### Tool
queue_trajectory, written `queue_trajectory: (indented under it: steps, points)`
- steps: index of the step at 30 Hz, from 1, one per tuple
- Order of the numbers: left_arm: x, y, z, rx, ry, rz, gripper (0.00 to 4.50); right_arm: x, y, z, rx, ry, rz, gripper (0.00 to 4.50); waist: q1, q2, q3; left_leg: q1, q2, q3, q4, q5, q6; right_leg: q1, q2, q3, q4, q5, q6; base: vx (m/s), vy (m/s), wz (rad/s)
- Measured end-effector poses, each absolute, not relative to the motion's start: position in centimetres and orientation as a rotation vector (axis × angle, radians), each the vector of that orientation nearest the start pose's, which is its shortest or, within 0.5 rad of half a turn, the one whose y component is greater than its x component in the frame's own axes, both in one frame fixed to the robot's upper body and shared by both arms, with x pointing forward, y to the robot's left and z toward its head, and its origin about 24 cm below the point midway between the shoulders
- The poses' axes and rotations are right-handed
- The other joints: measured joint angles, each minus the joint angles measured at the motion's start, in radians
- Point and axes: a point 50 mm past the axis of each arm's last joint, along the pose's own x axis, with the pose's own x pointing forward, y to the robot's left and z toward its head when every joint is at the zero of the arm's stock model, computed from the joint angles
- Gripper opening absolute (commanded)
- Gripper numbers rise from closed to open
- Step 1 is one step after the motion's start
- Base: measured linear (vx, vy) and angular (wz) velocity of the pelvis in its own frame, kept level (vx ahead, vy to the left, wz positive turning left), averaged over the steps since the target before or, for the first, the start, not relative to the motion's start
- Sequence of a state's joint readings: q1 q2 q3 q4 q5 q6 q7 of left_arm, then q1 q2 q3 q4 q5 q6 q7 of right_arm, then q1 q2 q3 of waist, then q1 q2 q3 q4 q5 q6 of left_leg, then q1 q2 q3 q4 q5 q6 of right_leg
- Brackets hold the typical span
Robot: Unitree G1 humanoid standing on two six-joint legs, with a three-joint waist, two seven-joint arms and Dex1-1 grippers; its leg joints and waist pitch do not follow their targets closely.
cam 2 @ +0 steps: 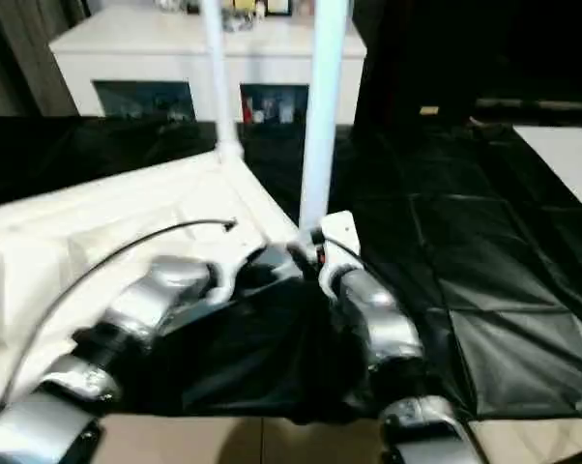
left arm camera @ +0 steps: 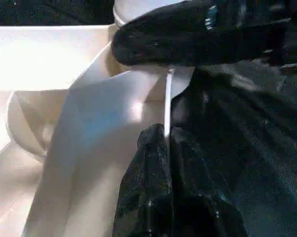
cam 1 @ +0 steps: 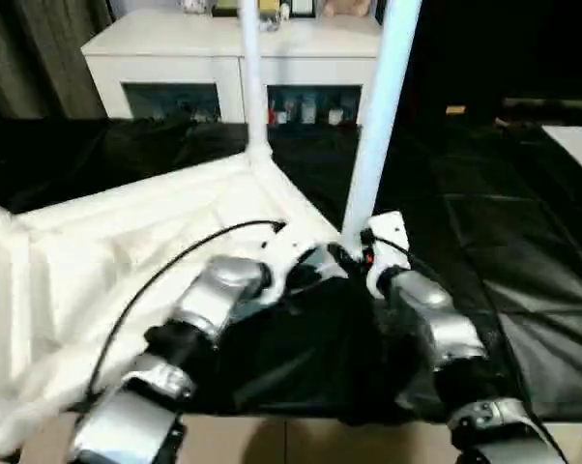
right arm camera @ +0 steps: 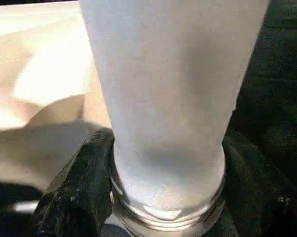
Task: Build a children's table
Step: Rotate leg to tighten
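The children's table top [cam 1: 127, 242] lies upside down on black cloth, ribs up. One white leg [cam 1: 252, 77] stands in the far corner socket. A second leg [cam 1: 383, 106] stands upright at the near right corner. My right gripper [cam 1: 354, 253] is closed around its base. The right wrist view has a black finger [right arm camera: 84, 192] on each side of that leg [right arm camera: 168, 89], just above its threaded end [right arm camera: 163, 217]. My left gripper [left arm camera: 167, 131] is shut on a thin white rib [left arm camera: 168, 98] of the top beside that corner, close to the right gripper's finger [left arm camera: 198, 34].
A white cabinet [cam 1: 223, 58] with dark glass doors stands behind the work. Black cloth [cam 1: 484, 242] covers the surface to the right, where a flat white board [cam 1: 581, 145] lies at the edge. Tan floor [cam 1: 301, 445] runs along the near edge.
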State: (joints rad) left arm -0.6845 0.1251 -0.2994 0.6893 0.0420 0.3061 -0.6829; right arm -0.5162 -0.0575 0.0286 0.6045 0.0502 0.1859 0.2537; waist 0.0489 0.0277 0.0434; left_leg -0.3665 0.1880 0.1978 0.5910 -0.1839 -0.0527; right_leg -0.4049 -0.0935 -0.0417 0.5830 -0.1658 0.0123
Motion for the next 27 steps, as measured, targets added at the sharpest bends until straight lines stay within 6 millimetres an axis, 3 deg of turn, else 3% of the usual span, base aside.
queue_trajectory:
  steps: [1,4,8,14,19,23,27]
  points:
    - [33.9,6.9,4.2,0.317,0.462,-0.934,0.00,33.7,-11.1,3.1,-0.034,0.297,0.370,2.70,0.000,0.001,0.000,0.000,0.000,0.000,0.000,0.000,0.000,0.000,0.000,0.000,-0.001,0.000,0.000,0.000,0.000,0.00]
    - [33.8,7.0,4.3,0.339,0.448,-0.965,0.00,33.6,-11.5,3.2,-0.037,0.283,0.414,3.40,0.001,0.001,0.000,-0.002,0.000,0.000,-0.001,0.000,0.000,0.000,0.000,0.000,-0.004,0.001,0.000,0.000,0.000,0.00]
    - [33.6,8.7,4.5,0.366,0.436,-1.009,0.00,33.1,-12.2,3.3,-0.049,0.284,0.586,3.71,-0.004,0.001,0.000,-0.002,0.001,0.000,-0.002,0.000,0.000,0.000,0.001,-0.002,-0.004,0.006,-0.001,0.000,0.000,0.00]
    - [32.3,10.3,4.8,0.387,0.412,-1.151,0.00,31.7,-14.1,4.0,-0.177,0.286,0.870,3.71,0.002,0.003,-0.001,-0.002,0.002,0.000,-0.005,0.000,0.000,-0.001,0.001,-0.004,-0.003,0.008,-0.004,0.000,0.000,0.00]
    - [31.0,11.7,5.0,0.372,0.428,-1.260,0.00,30.9,-14.3,4.5,-0.203,0.273,1.033,3.71,0.010,0.003,0.000,-0.004,0.004,0.002,-0.005,0.000,0.001,-0.004,0.001,-0.004,-0.003,0.006,-0.005,0.000,0.000,0.00]
    - [30.2,11.6,4.9,0.369,0.441,-1.335,0.00,30.7,-13.9,4.5,-0.189,0.268,1.093,3.71,0.027,0.003,0.000,-0.006,0.004,0.003,-0.003,0.000,0.001,-0.004,0.000,-0.003,-0.003,0.006,-0.005,0.000,0.000,0.00]
    - [29.9,11.9,5.0,0.360,0.455,-1.351,0.00,30.5,-13.8,4.6,-0.174,0.267,1.129,3.71,0.028,0.001,0.001,-0.005,0.003,0.005,-0.001,0.000,0.001,-0.004,0.000,0.000,-0.003,0.006,-0.006,0.000,0.000,0.00]
